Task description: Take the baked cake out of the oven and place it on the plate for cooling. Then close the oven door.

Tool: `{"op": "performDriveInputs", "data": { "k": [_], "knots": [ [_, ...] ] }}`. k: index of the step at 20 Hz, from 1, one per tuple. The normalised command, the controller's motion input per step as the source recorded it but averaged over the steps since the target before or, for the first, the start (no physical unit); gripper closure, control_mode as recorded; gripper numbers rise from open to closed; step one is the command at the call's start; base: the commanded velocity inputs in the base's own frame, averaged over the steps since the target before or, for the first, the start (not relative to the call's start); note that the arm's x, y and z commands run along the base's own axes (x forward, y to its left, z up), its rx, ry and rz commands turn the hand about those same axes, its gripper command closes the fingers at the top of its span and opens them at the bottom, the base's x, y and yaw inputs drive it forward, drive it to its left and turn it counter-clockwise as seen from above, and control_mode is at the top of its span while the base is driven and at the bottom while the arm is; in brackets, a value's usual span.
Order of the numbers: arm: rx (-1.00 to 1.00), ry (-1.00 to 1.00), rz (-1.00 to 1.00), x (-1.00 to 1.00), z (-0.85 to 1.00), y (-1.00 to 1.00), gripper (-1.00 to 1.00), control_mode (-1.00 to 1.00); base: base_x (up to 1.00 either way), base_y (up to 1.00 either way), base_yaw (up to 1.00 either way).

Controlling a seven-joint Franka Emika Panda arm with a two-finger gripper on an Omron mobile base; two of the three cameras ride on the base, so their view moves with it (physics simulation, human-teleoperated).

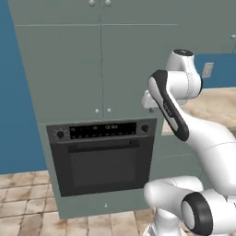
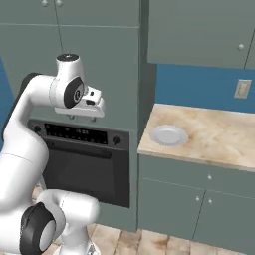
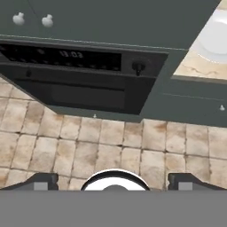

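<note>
A tall grey-green cabinet wall (image 1: 69, 69) is standing ahead of the robot, and the black oven (image 1: 102, 156) is sitting built into its lower half. The oven door (image 1: 103, 168) is standing upright and shut, its bar handle (image 1: 103, 146) running along the top edge under the control strip (image 1: 102, 130). To the right, a pale wooden counter (image 2: 219, 142) is stretching away over lower cabinets, and the round white plate (image 2: 169, 135) is resting on it near the oven side. The plate is looking bare from the right base view. The baked cake is not showing anywhere, so it is presumably behind the shut door.

The white arm is folding high in front of the cabinets, with the gripper (image 2: 82, 118) hanging above the control strip and pointing down at the tiled floor (image 3: 88, 146). In the hand view its two fingertips (image 3: 42, 181) are standing wide apart with nothing between them.

The risk from here is likely a poor catch on the bar handle: it is thin and lying close against the door, so fingers coming in off-line could slip off or bump the knob (image 3: 138, 68) instead. Once down, the door could also be blocking the arm's path.
</note>
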Motion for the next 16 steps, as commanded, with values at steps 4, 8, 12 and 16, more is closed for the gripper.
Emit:
{"op": "performDriveInputs", "data": {
  "k": [4,8,12,16],
  "knots": [
    [0.0,0.0,0.0,0.0,0.0,0.0,-1.0,1.0,-0.01,-0.9,0.44],
    [0.0,0.0,0.0,0.0,0.0,0.0,-1.0,1.0,0.0,-0.94,0.55],
    [0.0,0.0,0.0,0.0,0.0,0.0,-1.0,1.0,0.01,-0.88,0.59],
    [0.0,0.0,0.0,0.0,0.0,0.0,-1.0,1.0,0.07,-0.88,0.56]
  ]
}}
